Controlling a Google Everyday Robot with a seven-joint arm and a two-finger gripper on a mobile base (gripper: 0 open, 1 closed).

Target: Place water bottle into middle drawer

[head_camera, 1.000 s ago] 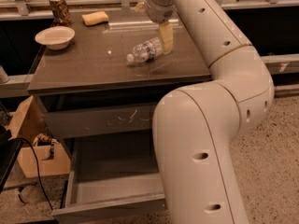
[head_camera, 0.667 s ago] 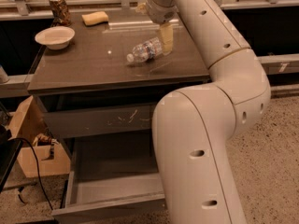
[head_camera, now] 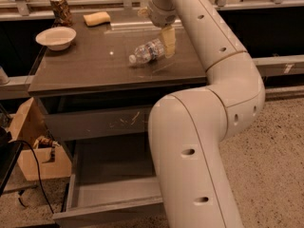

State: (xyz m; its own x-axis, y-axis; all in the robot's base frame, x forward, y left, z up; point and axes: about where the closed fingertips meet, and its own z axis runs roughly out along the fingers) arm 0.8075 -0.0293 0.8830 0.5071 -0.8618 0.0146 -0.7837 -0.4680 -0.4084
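The water bottle (head_camera: pixel 146 52) is clear with a white cap and lies on its side on the dark tabletop (head_camera: pixel 85 65), cap pointing left. My gripper (head_camera: pixel 167 42) hangs down from the arm at the bottle's base end, still above it. The middle drawer (head_camera: pixel 111 172) is pulled open below the table; its grey box looks empty and its plain front panel (head_camera: pixel 107 216) faces the camera. My large white arm (head_camera: pixel 199 141) covers the drawer's right side.
A white bowl (head_camera: pixel 56 37), a patterned can (head_camera: pixel 61 10) and a yellow sponge (head_camera: pixel 97 18) sit at the back left of the tabletop. A closed drawer front with pale scratches (head_camera: pixel 97 122) is above the open drawer. A cardboard box (head_camera: pixel 29 144) and a black cable stand at the left.
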